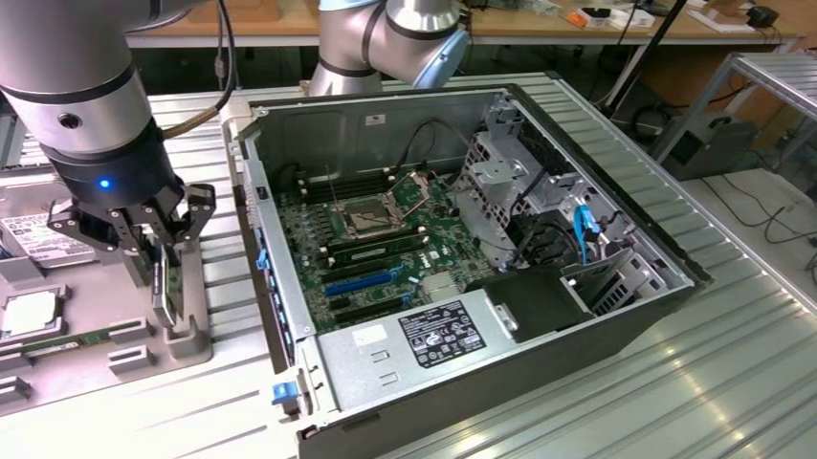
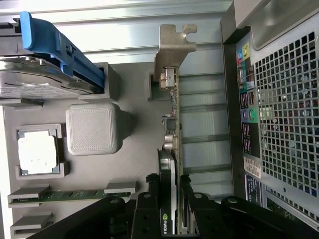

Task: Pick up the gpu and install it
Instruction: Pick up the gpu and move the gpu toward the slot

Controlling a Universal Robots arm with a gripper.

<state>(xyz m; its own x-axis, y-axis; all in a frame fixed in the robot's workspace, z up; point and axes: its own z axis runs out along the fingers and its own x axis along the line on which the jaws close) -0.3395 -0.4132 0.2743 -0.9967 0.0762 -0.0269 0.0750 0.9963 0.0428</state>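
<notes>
ROBOT AT WORK: the arm's gripper [image 1: 156, 251] sits over the gpu [image 1: 167, 287] at centre-left of the exterior view, jaws closed on the card's top edge w/ one finger against each face. The gpu stands edge-on in a slot of the grey parts holder [image 1: 191, 342], just beside the open PC case [image 1: 511, 105] that takes up the middle of the frame. The card is not yet lifted out and not yet in the case.

Wrist view: the gripper [image 2: 168, 180] straddles the gpu [image 2: 172, 129], seen as a slim strip w/ small components along it. Its silvery bracket [image 2: 174, 47] is at the end away from the jaws, next to an upright of the parts holder [image 2: 134, 149]. Also in the parts holder, apart from the card: a hard drive [image 2: 35, 79] w/ blue rail, a square grey block [image 2: 93, 128], a processor chip [image 2: 37, 153] in its pocket and a green memory stick [image 2: 65, 195] standing on its long edge. The case's perforated rear panel [image 2: 289, 99], w/ ports, runs alongside the card.

Inside the case, exterior view: motherboard [image 1: 370, 239] w/ blue expansion slots [image 1: 358, 284], and a power supply [image 1: 428, 335] at lower centre. All of it rests on a ribbed metal tabletop [image 1: 715, 363]
</notes>
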